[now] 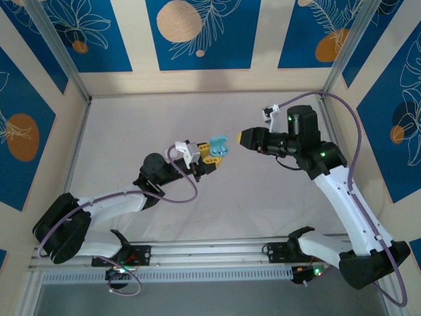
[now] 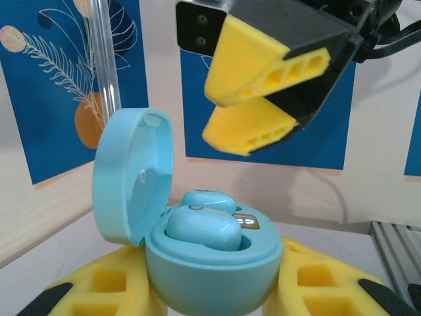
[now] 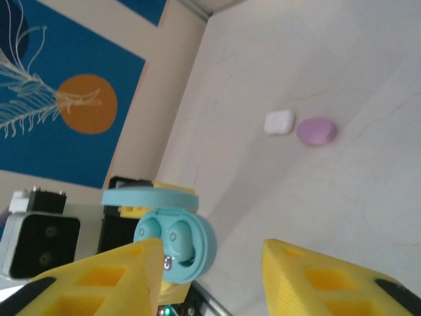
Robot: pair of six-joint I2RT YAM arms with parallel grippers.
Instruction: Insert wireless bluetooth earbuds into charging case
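Observation:
My left gripper (image 1: 212,157) is shut on a teal charging case (image 1: 218,146), held up above the table. In the left wrist view the case (image 2: 210,270) sits between the yellow fingers (image 2: 99,289) with its lid (image 2: 131,178) swung open. Two teal earbuds (image 2: 202,228) (image 2: 207,199) lie in its wells beside a small lit display. My right gripper (image 1: 240,137) hangs just right of the case, open, with nothing between its fingers. From the right wrist I look past the spread yellow fingers (image 3: 125,276) at the open case (image 3: 197,253) and both buds (image 3: 179,238).
A white case (image 3: 279,122) and a closed pink case (image 3: 316,130) lie side by side on the pale table, farther off. Blue patterned walls and metal posts enclose the table. The right gripper's fingers (image 2: 263,79) hang just to the right of the teal case.

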